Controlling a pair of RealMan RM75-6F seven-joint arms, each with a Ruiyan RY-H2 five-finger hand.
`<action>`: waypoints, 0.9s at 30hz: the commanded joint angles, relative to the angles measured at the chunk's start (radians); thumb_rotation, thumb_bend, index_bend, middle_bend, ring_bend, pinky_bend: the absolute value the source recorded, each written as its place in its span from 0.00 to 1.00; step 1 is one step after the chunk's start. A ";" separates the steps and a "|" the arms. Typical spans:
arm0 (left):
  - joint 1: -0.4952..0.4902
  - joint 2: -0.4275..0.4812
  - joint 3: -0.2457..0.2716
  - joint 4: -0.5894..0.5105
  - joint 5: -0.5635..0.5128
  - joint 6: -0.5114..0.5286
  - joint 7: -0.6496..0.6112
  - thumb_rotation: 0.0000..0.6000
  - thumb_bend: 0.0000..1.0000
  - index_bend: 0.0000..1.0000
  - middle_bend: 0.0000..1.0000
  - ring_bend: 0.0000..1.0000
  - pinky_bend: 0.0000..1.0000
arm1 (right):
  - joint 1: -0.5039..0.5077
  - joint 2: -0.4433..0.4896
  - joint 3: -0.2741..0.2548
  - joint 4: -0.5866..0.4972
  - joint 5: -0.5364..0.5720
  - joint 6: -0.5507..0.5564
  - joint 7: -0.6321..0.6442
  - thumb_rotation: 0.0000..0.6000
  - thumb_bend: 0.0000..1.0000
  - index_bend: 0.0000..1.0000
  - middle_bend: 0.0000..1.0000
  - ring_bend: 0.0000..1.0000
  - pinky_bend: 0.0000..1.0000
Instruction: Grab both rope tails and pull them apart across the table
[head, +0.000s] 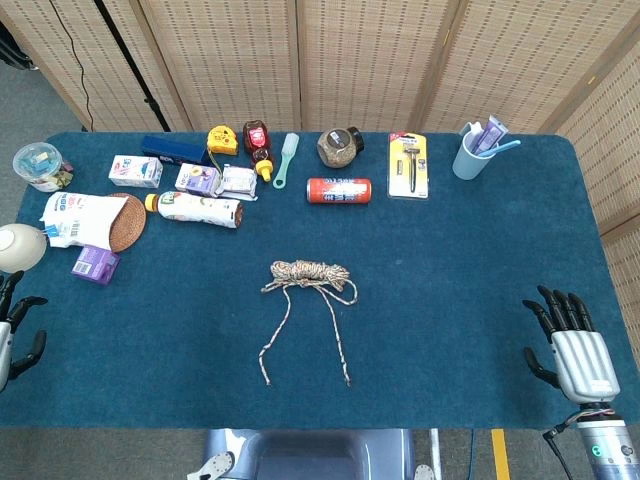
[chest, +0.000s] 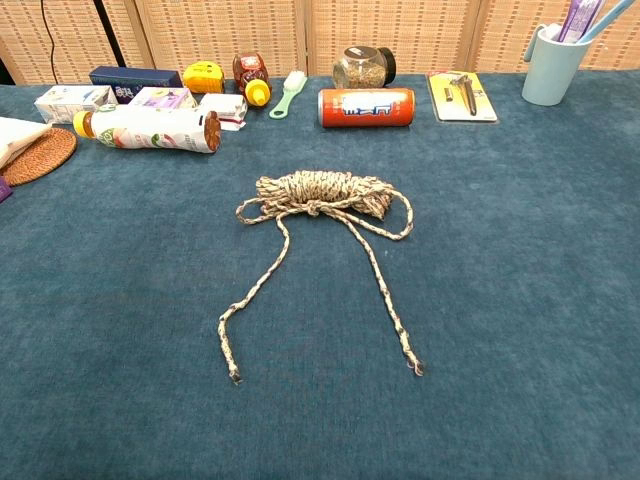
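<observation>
A speckled beige rope (head: 309, 273) (chest: 322, 192) lies coiled in a bundle at the middle of the blue table. Two loose tails run toward the front edge: the left tail (head: 274, 345) (chest: 252, 295) and the right tail (head: 338, 345) (chest: 388, 305), their ends about a hand's width apart. My right hand (head: 570, 345) hovers at the table's front right corner, fingers spread, holding nothing. My left hand (head: 14, 335) shows at the left edge, fingers apart and empty. Both hands are far from the rope. Neither hand appears in the chest view.
Along the back stand a red can (head: 338, 190), a jar (head: 339, 147), a razor pack (head: 408, 165), a blue cup (head: 470, 155), a brush (head: 286, 160), bottles and small boxes (head: 135, 171). A wicker coaster (head: 126, 222) and a bag lie at the left.
</observation>
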 joint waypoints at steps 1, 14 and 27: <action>-0.006 0.008 -0.003 -0.003 0.008 -0.001 -0.006 1.00 0.40 0.33 0.08 0.03 0.00 | 0.014 -0.001 0.003 0.009 -0.017 -0.010 0.028 1.00 0.39 0.25 0.10 0.05 0.00; -0.023 0.039 -0.007 -0.021 0.002 -0.029 -0.012 1.00 0.40 0.34 0.08 0.03 0.00 | 0.078 0.011 0.014 0.020 -0.074 -0.052 0.090 1.00 0.39 0.29 0.12 0.07 0.00; -0.028 0.032 -0.006 -0.018 -0.009 -0.040 -0.011 1.00 0.40 0.34 0.08 0.03 0.00 | 0.125 0.013 0.019 0.026 -0.085 -0.093 0.119 1.00 0.39 0.37 0.15 0.09 0.00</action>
